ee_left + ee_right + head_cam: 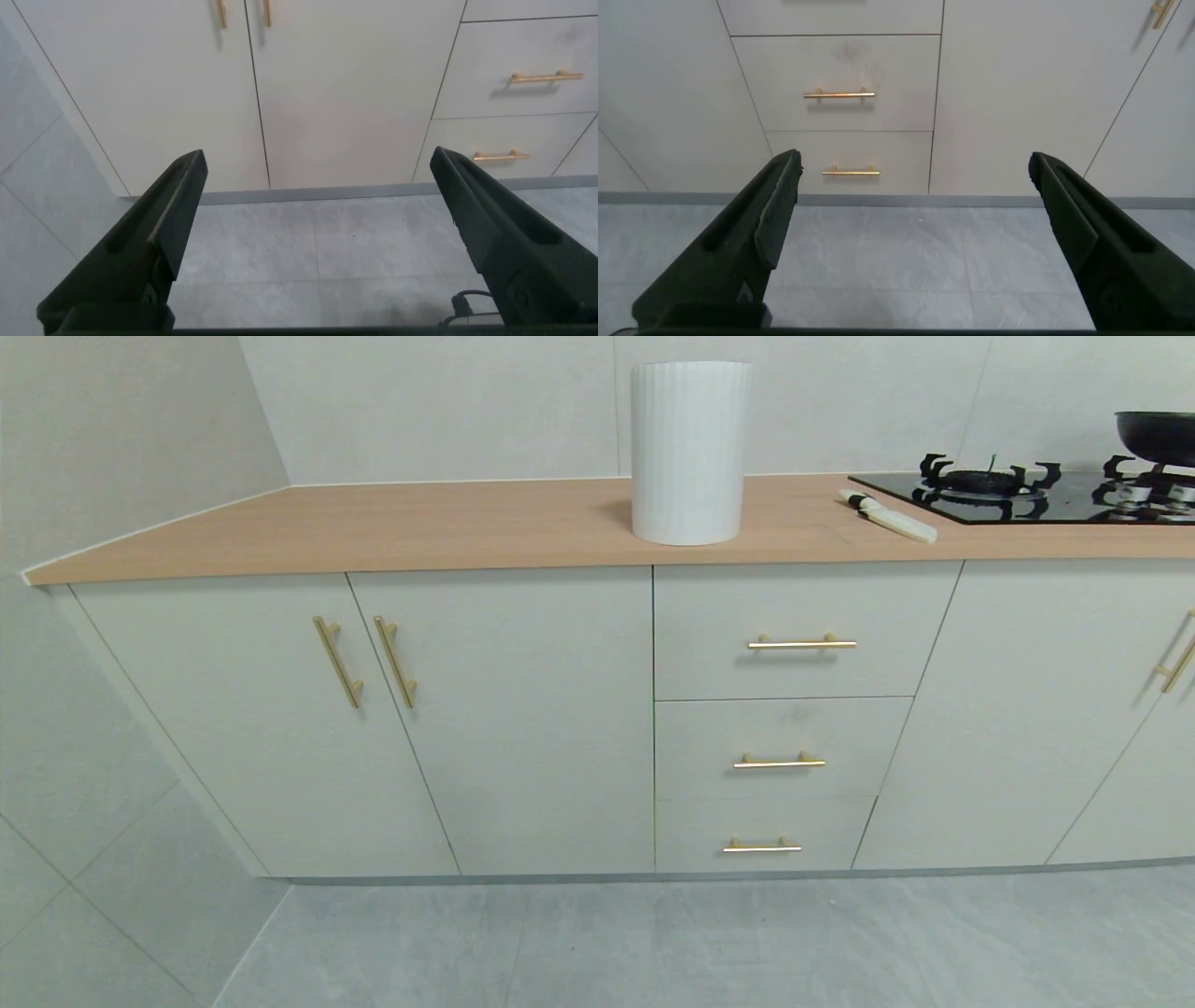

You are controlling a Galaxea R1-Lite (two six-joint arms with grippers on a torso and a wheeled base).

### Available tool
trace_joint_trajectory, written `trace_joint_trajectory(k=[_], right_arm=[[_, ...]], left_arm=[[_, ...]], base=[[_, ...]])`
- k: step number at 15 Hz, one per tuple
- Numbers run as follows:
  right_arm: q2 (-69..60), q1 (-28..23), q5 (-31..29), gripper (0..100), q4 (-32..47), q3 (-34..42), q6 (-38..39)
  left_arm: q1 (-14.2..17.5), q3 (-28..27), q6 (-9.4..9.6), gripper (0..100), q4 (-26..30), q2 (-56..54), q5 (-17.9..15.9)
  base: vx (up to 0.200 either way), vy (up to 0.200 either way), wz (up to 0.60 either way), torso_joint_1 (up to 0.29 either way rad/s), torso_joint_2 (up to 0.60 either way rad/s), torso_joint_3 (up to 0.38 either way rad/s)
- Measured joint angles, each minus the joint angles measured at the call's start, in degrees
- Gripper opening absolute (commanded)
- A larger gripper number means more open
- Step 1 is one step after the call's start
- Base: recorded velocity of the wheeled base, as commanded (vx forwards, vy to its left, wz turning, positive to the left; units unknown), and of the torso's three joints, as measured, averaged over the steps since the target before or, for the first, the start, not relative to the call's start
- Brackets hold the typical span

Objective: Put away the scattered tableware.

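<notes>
A knife [887, 516] with a pale blade and dark handle lies on the wooden countertop [420, 527], just left of the black stove. A tall white ribbed cylinder holder [689, 452] stands on the counter above the drawers. My left gripper [318, 173] hangs low over the grey floor, facing the cabinet doors, open and holding nothing. My right gripper [915, 173] is also low, facing the lower drawers, open and holding nothing.
Three stacked drawers [794, 644] with gold handles sit below the cylinder. Double cabinet doors [373, 663] are to the left, more doors to the right. A black gas stove [1036, 490] carries a dark pan [1158, 434]. A wall closes the left corner.
</notes>
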Motion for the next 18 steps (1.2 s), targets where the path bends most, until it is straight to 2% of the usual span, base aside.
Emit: trace_joint_trajectory(k=[18], right_arm=[[0.05,0.0,0.05,100,0.0,0.0,-0.04]], left_arm=[[0.02,0.0,-0.06,100,-0.05,0.0,0.0]], base=[[0.2,0.0,0.0,0.002,0.0,0.003]])
